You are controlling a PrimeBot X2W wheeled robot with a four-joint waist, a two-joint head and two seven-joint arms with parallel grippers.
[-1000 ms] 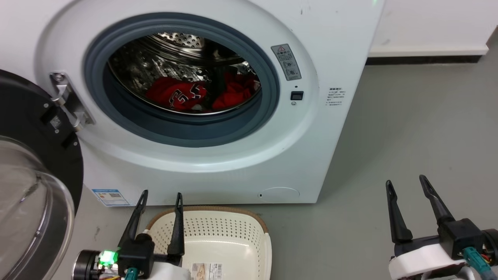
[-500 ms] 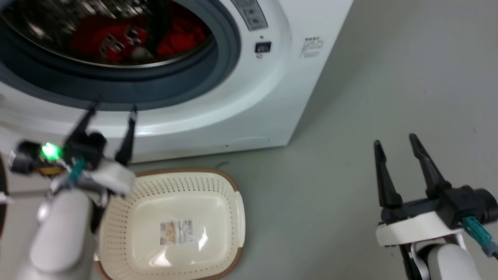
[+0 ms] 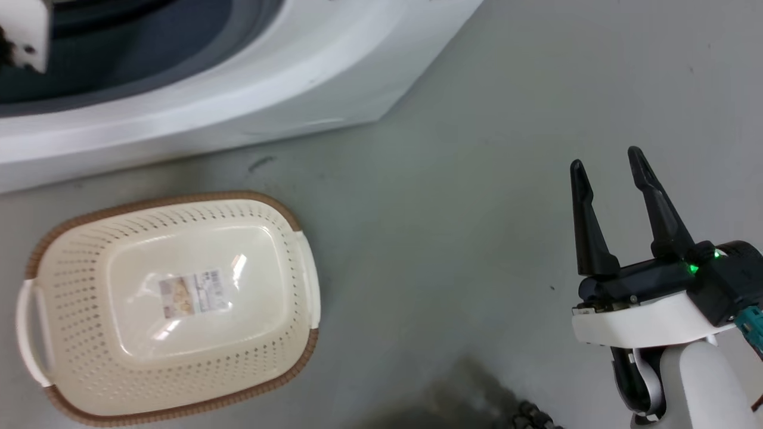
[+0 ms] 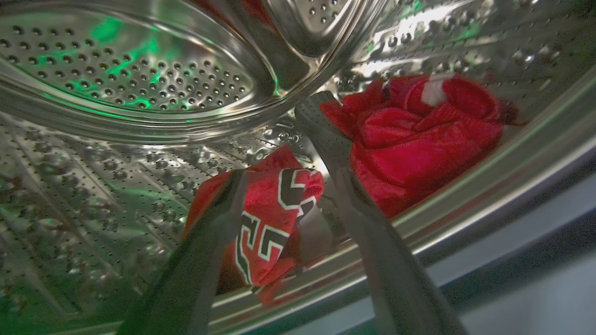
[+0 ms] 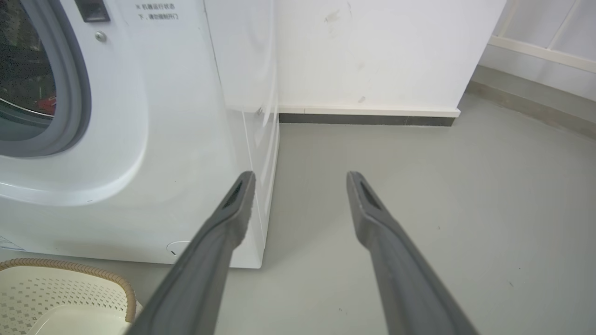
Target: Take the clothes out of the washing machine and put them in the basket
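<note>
Your left gripper (image 4: 274,137), jaws spread, inside the drum (image 4: 139,70) by the jersey (image 4: 274,209); right gripper (image 3: 606,158) likewise spread.

washing machine (image 3: 179,113) cut by head view's top edge | basket (image 3: 161,201) label (image 3: 194,293) unreadable | jersey (image 4: 274,204) numerals partly behind left tool (image 4: 274,137)

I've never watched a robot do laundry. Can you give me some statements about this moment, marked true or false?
1. The basket has no clothes in it. True.
2. The left claw is clamped on the numbered jersey. False: its fingers are spread, and the jersey lies loose in the drum.
3. A second red garment lies in the drum too. True.
4. The right claw is inside the washing machine. False: it hangs open over the floor.
</note>
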